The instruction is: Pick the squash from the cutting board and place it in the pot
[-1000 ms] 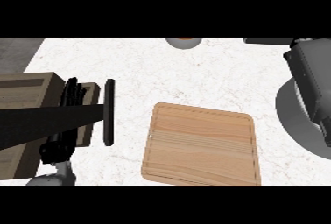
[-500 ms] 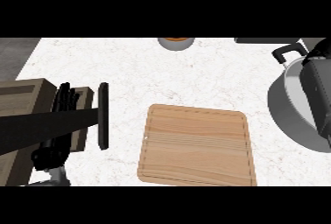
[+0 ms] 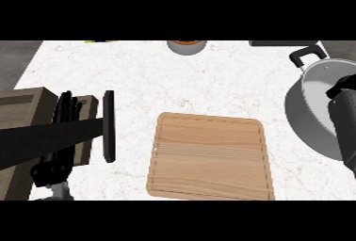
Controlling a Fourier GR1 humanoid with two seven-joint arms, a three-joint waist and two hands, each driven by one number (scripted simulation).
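At the worktop's (image 3: 139, 80) left edge the left hand (image 3: 52, 172) shows dark, its fingers unreadable. The cutting board (image 3: 211, 157) lies bare near the front edge. At the right edge the right hand (image 3: 345, 89) hangs over the pot (image 3: 313, 110), possibly hiding the squash.

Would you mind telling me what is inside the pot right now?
The pot shows bare grey metal where its inside is visible. The right hand and forearm cover its right part, so whether the squash lies there cannot be seen.
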